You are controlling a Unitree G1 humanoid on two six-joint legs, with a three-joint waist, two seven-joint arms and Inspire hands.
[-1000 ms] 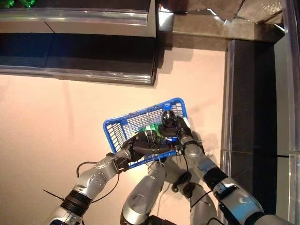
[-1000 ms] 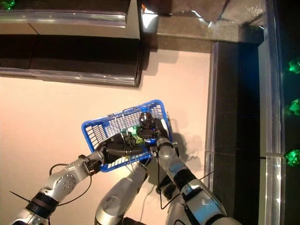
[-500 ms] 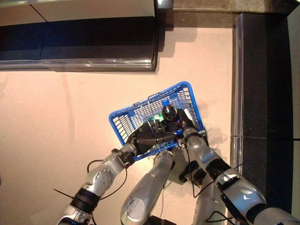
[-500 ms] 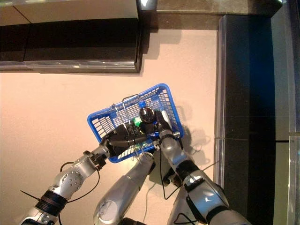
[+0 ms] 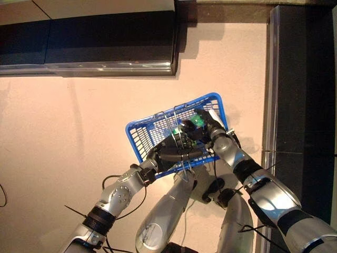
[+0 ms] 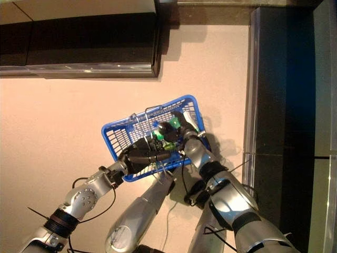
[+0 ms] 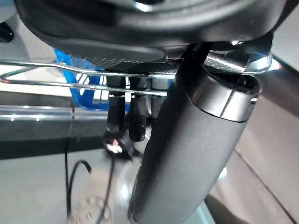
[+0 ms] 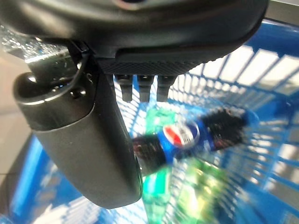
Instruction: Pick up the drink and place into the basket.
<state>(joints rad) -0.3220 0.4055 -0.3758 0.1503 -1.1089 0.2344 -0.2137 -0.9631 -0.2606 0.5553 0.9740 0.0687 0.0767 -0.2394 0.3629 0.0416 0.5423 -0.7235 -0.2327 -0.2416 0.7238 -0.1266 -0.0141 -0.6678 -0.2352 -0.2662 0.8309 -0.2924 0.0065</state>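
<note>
Dark cola bottle lying inside the blue plastic mesh basket, both robot hands at the basket.

Left eye view: the basket hangs above the pale floor; the left robot hand is curled round its wire handle at 6 o'clock, the right robot hand at 3 o'clock.
Left wrist view: fingers hooked over the thin wire handle.
Right wrist view: fingers straight and relaxed, holding nothing; the dark cola bottle with blue label lies on its side (green items beneath it).

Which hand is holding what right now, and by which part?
The left hand is curled round the blue plastic basket's wire handle. The right hand holds nothing; the dark cola bottle lies inside the basket.
</note>
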